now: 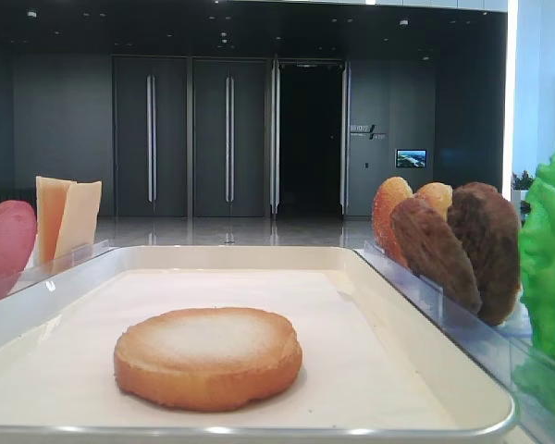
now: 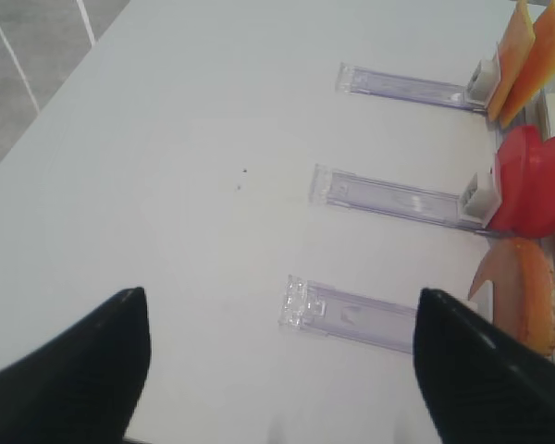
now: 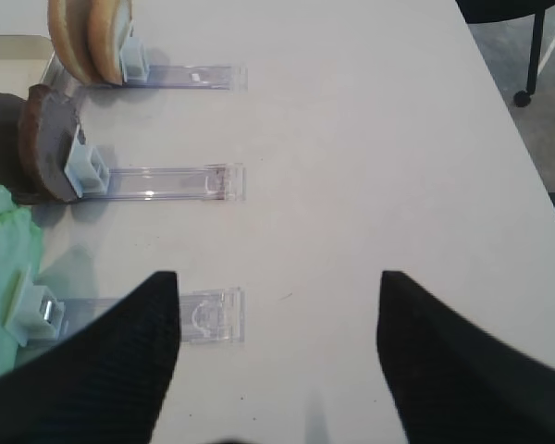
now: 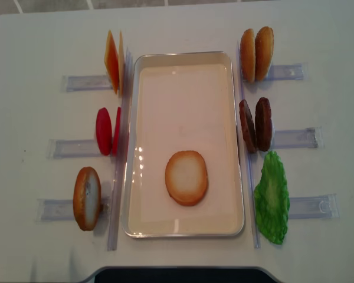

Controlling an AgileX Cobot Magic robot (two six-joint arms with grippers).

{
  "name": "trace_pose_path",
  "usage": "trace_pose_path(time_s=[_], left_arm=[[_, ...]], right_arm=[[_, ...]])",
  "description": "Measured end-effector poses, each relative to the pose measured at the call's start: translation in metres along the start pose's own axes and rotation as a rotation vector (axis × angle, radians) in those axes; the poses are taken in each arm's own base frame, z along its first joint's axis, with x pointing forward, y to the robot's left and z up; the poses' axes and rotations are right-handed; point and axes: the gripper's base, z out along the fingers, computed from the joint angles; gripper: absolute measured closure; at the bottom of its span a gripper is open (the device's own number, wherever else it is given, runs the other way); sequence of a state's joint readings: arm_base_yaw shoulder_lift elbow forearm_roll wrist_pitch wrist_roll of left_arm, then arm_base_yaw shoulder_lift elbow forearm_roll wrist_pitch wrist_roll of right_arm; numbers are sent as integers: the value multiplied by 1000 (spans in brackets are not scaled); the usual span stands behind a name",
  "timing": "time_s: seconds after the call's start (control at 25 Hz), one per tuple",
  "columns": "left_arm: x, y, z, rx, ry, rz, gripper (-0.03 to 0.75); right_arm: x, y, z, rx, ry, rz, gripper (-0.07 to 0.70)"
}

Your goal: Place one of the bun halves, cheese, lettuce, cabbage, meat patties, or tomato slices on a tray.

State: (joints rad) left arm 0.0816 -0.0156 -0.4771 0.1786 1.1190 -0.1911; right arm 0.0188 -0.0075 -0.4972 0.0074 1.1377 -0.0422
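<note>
One bun half (image 4: 186, 177) lies flat on the white tray (image 4: 183, 94), near its front end (image 1: 208, 356). A second bun half (image 4: 87, 198) stands left of the tray. Behind that one stand the tomato slices (image 4: 106, 131) and the cheese (image 4: 112, 61). On the right are the meat patties (image 4: 255, 125) and the lettuce (image 4: 271, 197). My left gripper (image 2: 279, 294) hangs open and empty over bare table left of the stands. My right gripper (image 3: 277, 277) is open and empty, right of the lettuce (image 3: 5, 240).
Clear plastic rails (image 4: 301, 206) stick out from each food stand on both sides of the tray. Two orange-golden rounded pieces (image 4: 256, 53) stand at the back right. The table's right edge (image 3: 527, 185) runs close by, with a chair base beyond.
</note>
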Motion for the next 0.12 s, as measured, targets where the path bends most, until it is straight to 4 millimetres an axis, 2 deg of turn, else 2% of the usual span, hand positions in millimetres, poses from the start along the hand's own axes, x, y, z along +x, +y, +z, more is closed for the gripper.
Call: trace_pose_path(time_s=[0.12], left_arm=[[0,0,0,0,0,0,24]], right_arm=[[0,0,0,0,0,0,165]])
